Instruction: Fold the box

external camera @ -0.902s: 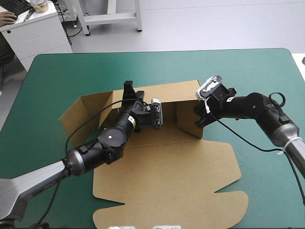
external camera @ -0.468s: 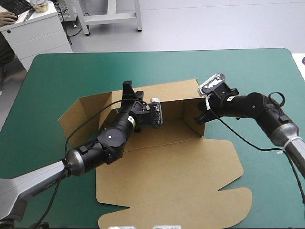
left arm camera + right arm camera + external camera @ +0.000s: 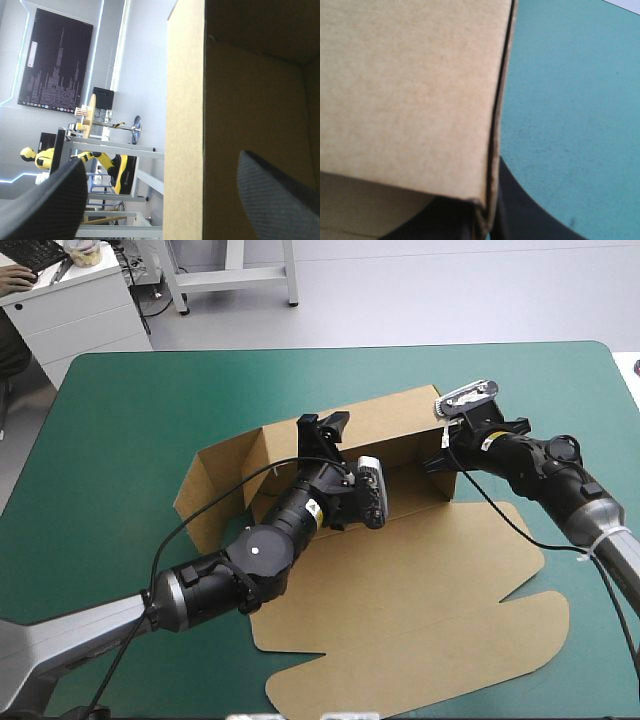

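box (image 3: 400, 570) sits near the middle of my teal-green counter (image 3: 150, 400), its back wall and side walls standing up, its lid lying flat toward the near edge. my left gripper (image 3: 326, 428) has its black jaws wide apart, one on each side of the back wall, not squeezing it. my right gripper (image 3: 440, 460) has its jaws pinched tight on the right side wall's edge.

Black jointed arms (image 3: 255, 550), silver-grey lower tubes (image 3: 75, 625), fingers (image 3: 45, 205) — broad black fins
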Available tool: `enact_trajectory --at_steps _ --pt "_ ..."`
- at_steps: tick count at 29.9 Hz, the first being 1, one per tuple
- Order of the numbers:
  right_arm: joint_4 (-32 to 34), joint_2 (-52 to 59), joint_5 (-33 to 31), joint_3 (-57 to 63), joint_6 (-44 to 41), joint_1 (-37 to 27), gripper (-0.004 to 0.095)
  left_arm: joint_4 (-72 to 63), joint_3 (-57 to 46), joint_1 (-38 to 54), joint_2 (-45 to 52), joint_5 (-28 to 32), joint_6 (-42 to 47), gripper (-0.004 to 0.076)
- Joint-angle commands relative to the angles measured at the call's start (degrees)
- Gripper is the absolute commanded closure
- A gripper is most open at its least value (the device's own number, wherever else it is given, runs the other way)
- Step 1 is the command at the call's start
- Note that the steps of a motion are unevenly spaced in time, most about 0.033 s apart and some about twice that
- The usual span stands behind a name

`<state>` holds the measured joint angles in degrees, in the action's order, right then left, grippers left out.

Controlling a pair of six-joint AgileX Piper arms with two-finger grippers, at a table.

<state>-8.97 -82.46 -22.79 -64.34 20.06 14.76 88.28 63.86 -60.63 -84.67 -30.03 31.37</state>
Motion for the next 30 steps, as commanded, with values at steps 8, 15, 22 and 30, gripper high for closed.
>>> enact_trajectory --at_steps 8,15,22,30 --pt "12.61 1.53 5.39 -1.48 -12.94 -0.1 0.0927 -1.96 4.25 -8.75 2.08 -9.91 -7.51 0.0325" --pt "12.24 1.53 5.39 -1.48 -13.02 -0.1 0.0927 -23.26 8.67 -9.06 2.08 -10.13 -25.92 0.071" --pt "12.1 1.53 5.19 -1.48 -12.92 -0.1 0.0927 -37.18 17.28 -9.06 2.08 -11.2 -34.13 0.0709" --pt "12.1 1.53 5.04 -1.48 -12.92 -0.1 0.0927 -69.86 32.6 2.28 1.97 -15.19 -52.51 0.0709"
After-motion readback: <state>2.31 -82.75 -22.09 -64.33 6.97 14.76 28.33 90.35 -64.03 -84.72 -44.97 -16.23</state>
